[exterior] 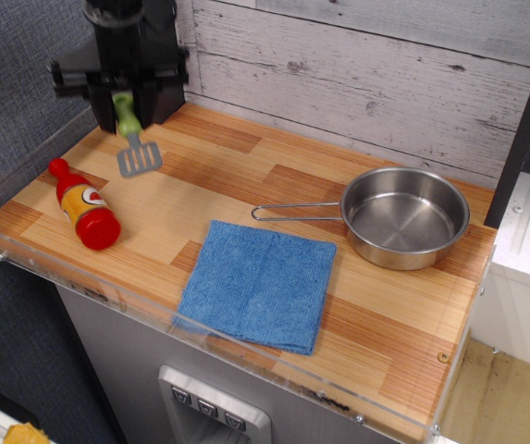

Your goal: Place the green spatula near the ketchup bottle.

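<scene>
Hand [124, 104] gripped the green spatula [134, 139] by its handle, blade down above the surface [246, 171]; an early release risked it toppling against the ketchup bottle [83, 205] nearby.

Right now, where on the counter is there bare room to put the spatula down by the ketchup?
Bare wood lies between the ketchup bottle and the blue cloth, and behind the bottle below the spatula, which the gripper holds blade-down. The back strip along the wall, left of the pan, is also free. The front middle is taken by the cloth; the pan fills the right.
</scene>
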Robot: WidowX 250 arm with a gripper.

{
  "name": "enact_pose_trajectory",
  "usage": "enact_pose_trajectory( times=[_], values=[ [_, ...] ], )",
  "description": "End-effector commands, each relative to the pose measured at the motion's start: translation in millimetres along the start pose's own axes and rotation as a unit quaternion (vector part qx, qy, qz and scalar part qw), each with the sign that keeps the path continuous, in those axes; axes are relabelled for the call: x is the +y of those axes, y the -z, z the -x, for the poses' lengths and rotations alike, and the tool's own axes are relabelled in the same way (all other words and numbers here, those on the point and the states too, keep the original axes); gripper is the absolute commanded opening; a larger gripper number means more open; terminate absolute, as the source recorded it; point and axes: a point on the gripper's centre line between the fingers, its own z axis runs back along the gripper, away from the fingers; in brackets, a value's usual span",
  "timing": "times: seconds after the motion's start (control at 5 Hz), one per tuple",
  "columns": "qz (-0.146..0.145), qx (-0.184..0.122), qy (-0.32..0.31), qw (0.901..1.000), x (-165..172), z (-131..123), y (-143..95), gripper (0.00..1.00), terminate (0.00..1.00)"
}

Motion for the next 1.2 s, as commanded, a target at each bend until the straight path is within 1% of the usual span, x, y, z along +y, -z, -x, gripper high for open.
enact_pose_trajectory(
  times=[0.0,0.2,0.4,0.6,1.0],
  values=[
    [-0.014,0.000,0.027,0.9996,-11.1,-2.0,23.4,0.00,0.00],
    [-0.023,0.006,0.040,0.9989,-13.8,0.2,36.0,0.00,0.00],
    [-0.030,0.008,0.047,0.9984,-15.4,1.5,40.6,0.00,0.00],
    [-0.035,0.006,0.043,0.9985,-14.3,0.1,36.7,1.00,0.00],
    [-0.036,0.009,0.048,0.9981,-13.9,-1.2,33.2,1.00,0.00]
  ],
)
